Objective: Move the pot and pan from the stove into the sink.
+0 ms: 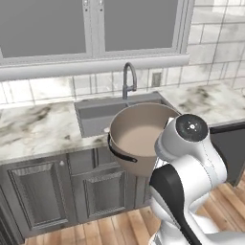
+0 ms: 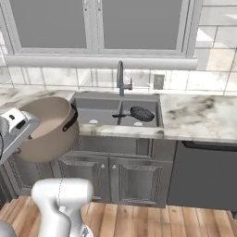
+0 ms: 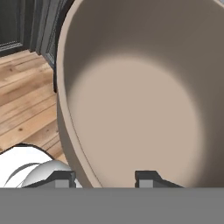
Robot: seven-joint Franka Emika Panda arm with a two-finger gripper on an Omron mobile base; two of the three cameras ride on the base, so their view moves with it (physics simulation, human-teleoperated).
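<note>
- The hand (image 3: 105, 178) pinches the rim of the pot (image 3: 144, 100): in the hand view one dark fingertip (image 3: 61, 178) sits outside the wall and the other inside it.
- The pot is tan, deep and wide, with a pale inside and nothing in it. It is held clear of the counter (image 1: 33, 127) and tilted, so that its mouth shows in both base views.
- In the left base view the pot (image 1: 139, 139) hangs in front of the counter edge, over the cabinet doors (image 1: 95, 191), with a dark loop handle (image 1: 119, 153) on its near side. The white arm (image 1: 191, 158) stands just to its right.
- In the right base view the pot (image 2: 46, 127) is left of the sink (image 2: 95, 111) and higher than the counter top.
- The sink is grey, with two basins, set into the marbled counter.
- The pan (image 2: 141, 114), small and dark, lies in the right basin, its thin handle pointing left toward the divider.
- The dark faucet (image 2: 121, 76) rises behind the sink, against the tiled wall.
- A window (image 2: 99, 25) spans the wall above the faucet.
</note>
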